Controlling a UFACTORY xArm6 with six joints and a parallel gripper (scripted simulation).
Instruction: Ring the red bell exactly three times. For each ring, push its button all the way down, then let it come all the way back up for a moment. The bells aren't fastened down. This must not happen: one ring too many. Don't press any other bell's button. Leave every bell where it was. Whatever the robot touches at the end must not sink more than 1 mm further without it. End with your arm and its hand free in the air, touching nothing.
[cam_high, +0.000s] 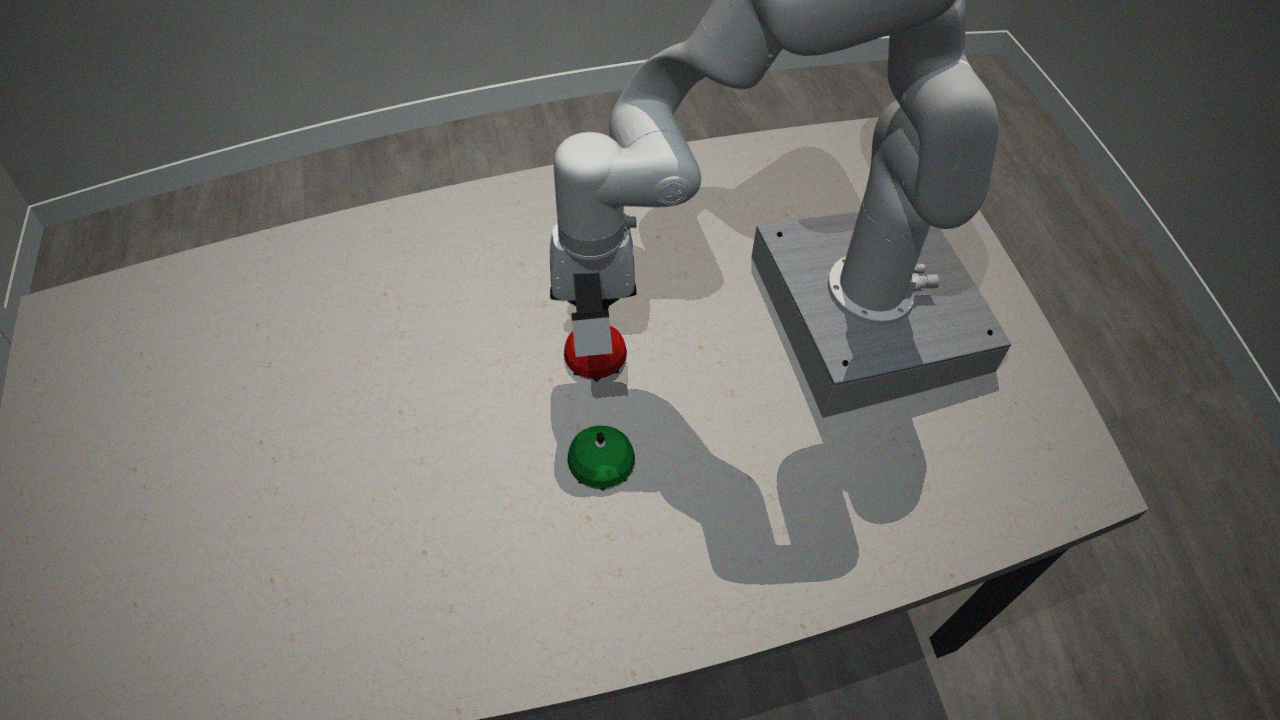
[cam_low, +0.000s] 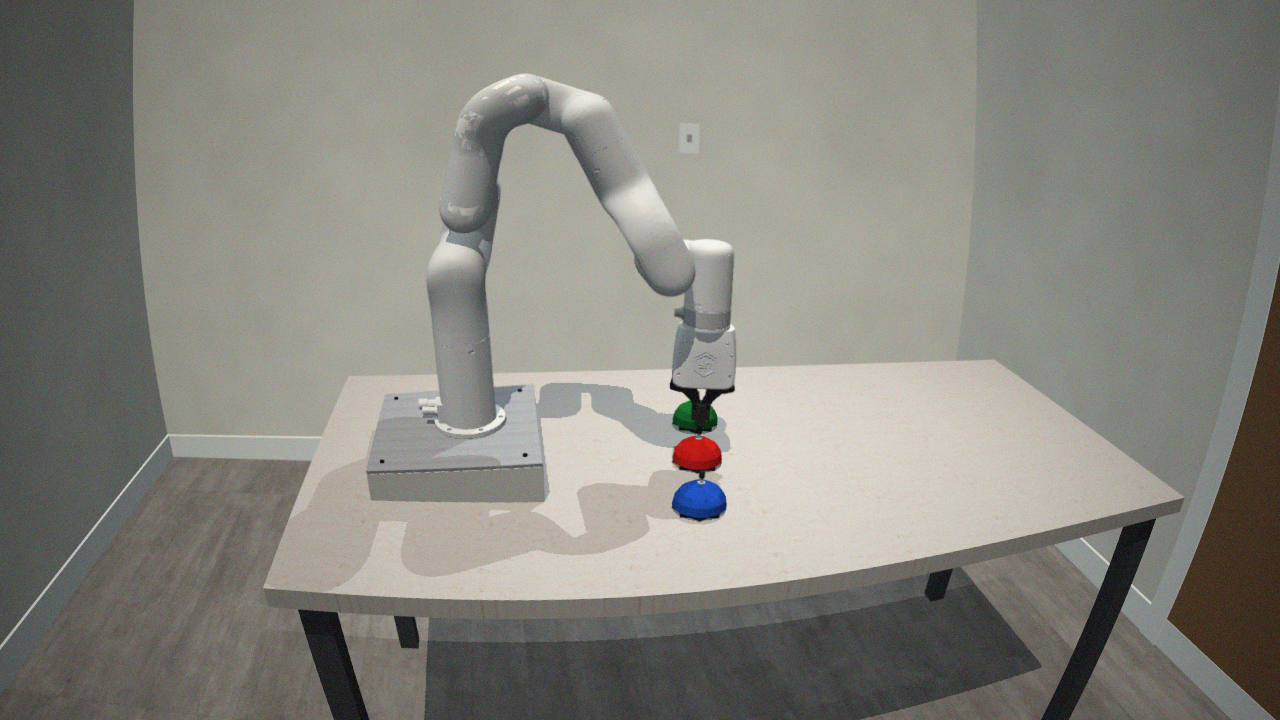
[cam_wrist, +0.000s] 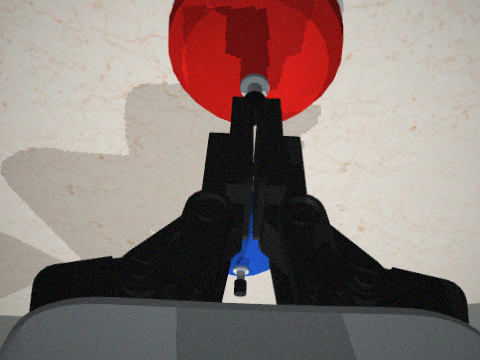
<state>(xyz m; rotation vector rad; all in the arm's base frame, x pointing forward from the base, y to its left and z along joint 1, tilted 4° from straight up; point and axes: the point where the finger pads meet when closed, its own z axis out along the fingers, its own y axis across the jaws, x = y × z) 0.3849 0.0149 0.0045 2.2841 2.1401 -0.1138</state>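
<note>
The red bell (cam_high: 595, 356) sits mid-table between the green bell (cam_high: 600, 458) and the blue bell (cam_low: 699, 499). My gripper (cam_wrist: 253, 129) is shut and empty, pointing straight down over the red bell (cam_wrist: 255, 34). Its closed fingertips touch the bell's small grey button (cam_wrist: 254, 84) at the dome's top, and a short bit of the button's stem is visible. In the top view the gripper (cam_high: 590, 338) covers the top of the red bell. In the exterior view the fingertips (cam_low: 700, 428) stand just above the red bell (cam_low: 697, 454), in front of the green bell (cam_low: 689, 414).
The blue bell (cam_wrist: 248, 260) shows between the finger bases in the wrist view and is hidden behind the wrist in the top view. The arm's grey base block (cam_high: 877, 308) stands to the right of the bells. The three bells form a tight row.
</note>
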